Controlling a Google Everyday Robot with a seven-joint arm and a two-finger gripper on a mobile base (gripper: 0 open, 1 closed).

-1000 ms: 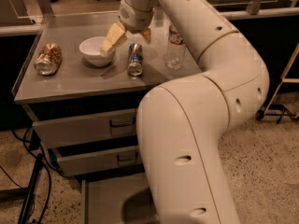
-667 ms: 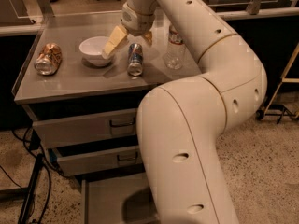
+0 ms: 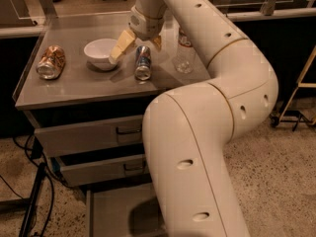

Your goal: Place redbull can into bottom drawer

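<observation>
Where the cabinet meets the floor, the bottom drawer (image 3: 111,209) stands pulled out, a flat grey steel tray. Two closed drawers (image 3: 89,136) with dark loop handles sit above it. The tabletop (image 3: 74,90) carries two cans, one white bowl (image 3: 100,53) and one clear bottle (image 3: 184,56). An orange can (image 3: 51,61) lies on its side. The slim redbull can (image 3: 142,63) lies on its side, one end near the widely spread tan fingers of the gripper (image 3: 138,51), which holds nothing.
</observation>
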